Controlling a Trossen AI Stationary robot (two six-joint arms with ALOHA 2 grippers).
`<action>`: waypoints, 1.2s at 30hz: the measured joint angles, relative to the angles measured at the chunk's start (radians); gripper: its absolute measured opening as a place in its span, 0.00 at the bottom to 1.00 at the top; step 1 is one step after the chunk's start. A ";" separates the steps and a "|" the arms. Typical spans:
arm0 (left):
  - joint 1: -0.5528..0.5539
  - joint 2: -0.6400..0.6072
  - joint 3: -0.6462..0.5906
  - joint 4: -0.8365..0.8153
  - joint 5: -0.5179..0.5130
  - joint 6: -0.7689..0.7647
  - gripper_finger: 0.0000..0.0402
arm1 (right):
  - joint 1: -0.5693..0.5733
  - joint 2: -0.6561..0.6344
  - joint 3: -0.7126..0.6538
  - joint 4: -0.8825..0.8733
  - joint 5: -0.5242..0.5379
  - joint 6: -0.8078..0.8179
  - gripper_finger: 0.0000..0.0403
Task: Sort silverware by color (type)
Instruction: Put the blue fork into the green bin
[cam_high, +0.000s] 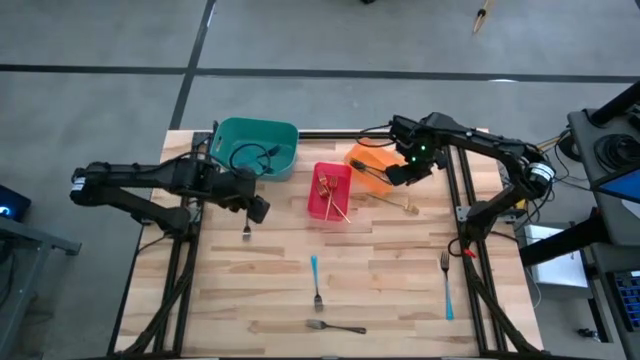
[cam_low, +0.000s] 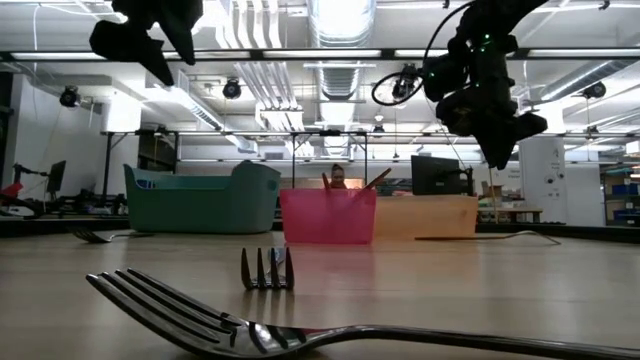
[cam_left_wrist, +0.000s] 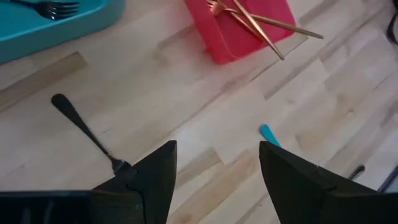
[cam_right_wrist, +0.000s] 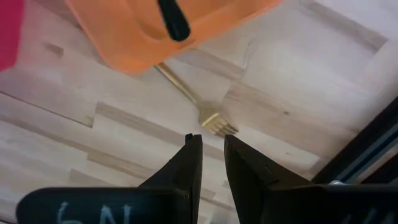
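The left gripper (cam_high: 252, 211) hung left of centre in the high view, fingers spread wide and empty, high above a dark fork (cam_high: 246, 229) lying on the table (cam_high: 400, 270). The right gripper (cam_high: 396, 176) hovered at the upper right beside the orange bin (cam_high: 365, 160), its fingers nearly together and gripping nothing; a gold fork (cam_high: 395, 201) lay just below it. More gold forks (cam_high: 334, 192) sat in the red bin (cam_high: 329, 190), and dark forks (cam_left_wrist: 53, 7) in the teal bin (cam_high: 258, 146). Lower down lay a blue-handled fork (cam_high: 315, 279), a plain silver fork (cam_high: 335, 326), and another blue-handled fork (cam_high: 446, 284) at right.
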 joint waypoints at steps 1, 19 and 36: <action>0.005 0.001 -0.001 0.000 0.003 0.007 0.52 | -0.002 -0.001 -0.004 -0.001 0.001 -0.006 0.15; 0.022 -0.001 -0.003 -0.002 -0.112 -0.126 0.52 | -0.038 -0.011 -0.194 0.076 -0.037 -0.117 0.35; 0.094 -0.022 -0.003 0.012 -0.122 0.355 0.52 | 0.048 -0.218 -0.435 0.355 -0.089 -0.092 0.48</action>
